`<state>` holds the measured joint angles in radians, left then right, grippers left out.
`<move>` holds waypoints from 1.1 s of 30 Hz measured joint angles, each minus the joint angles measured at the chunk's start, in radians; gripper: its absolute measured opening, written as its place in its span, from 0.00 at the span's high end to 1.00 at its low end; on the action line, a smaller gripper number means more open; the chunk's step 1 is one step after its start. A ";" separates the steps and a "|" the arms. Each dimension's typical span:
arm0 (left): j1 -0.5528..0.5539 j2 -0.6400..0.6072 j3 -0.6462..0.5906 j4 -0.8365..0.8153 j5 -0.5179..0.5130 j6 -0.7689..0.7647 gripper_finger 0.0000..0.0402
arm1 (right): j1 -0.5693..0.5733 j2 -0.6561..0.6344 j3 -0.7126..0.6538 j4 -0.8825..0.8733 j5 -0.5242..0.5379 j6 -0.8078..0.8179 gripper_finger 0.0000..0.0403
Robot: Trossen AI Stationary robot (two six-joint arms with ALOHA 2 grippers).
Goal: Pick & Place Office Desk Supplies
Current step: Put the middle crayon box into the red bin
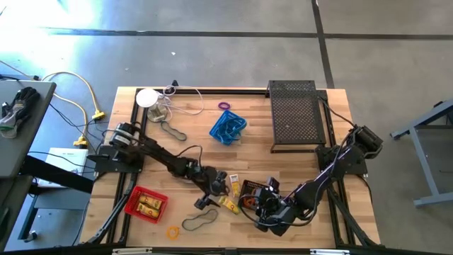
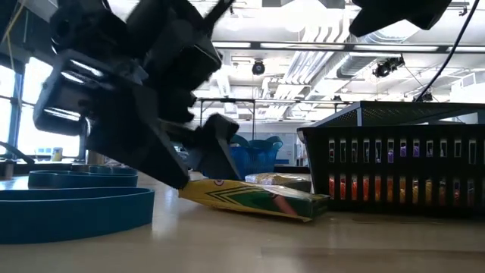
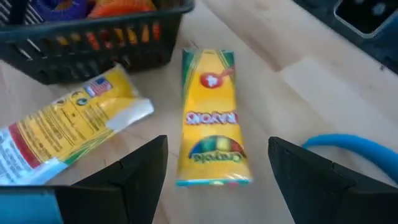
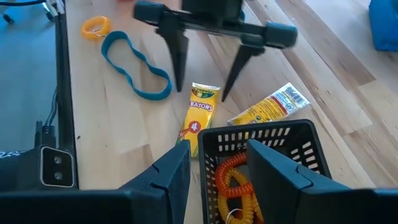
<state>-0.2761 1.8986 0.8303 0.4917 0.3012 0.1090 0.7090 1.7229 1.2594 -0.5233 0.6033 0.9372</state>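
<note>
A yellow crayon box lies flat on the wooden table near its front edge. My left gripper is open, and its two fingers stand on either side of the box's near end without visibly touching it. Beside the box lies a yellow packet. Just to the right stands a small black mesh basket with orange rings inside. My right gripper is part open above this basket. My right gripper holds nothing. Both fingers are in the air above the basket. The fingers slant down from the table's near right side. The basket's bottom rests on the table.
A blue band loop and an orange ring lie left of the crayon box. A red basket sits at the near left and a blue basket in the middle. A large black tray stands far right, a white disc far left.
</note>
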 joint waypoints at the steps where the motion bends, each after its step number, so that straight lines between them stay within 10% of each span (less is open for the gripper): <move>1: 0.006 0.011 0.001 0.013 0.008 -0.002 0.33 | 0.000 0.000 0.000 0.003 0.000 -0.001 0.64; 33: 0.031 0.028 0.000 0.036 0.050 -0.026 0.66 | 0.000 0.000 0.000 0.020 -0.004 -0.026 0.64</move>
<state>-0.2451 1.9263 0.8300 0.5274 0.3515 0.0829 0.7094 1.7233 1.2594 -0.5037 0.5989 0.9115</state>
